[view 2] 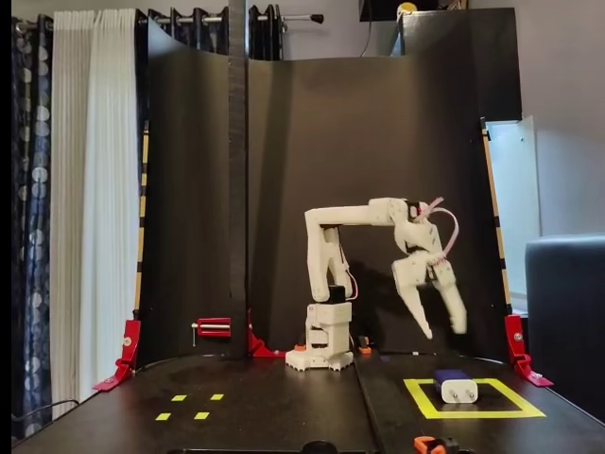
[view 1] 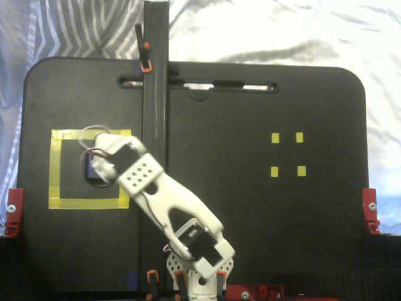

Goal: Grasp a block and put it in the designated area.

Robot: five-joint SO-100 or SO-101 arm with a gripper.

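Block (view 2: 456, 386) lies flat inside the designated area (view 2: 518, 412), near its middle. Gripper (view 2: 442, 329) hangs above it, jaws spread and empty. Block looks small, rigid, light, smooth plastic; best pinched across its flat sides, clear of the prongs.

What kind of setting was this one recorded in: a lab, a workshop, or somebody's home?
Probably a home room with a makeshift robot stage. Window curtains hang behind, a black board is clamped down with red clamps, and a curved black backdrop surrounds the arm.
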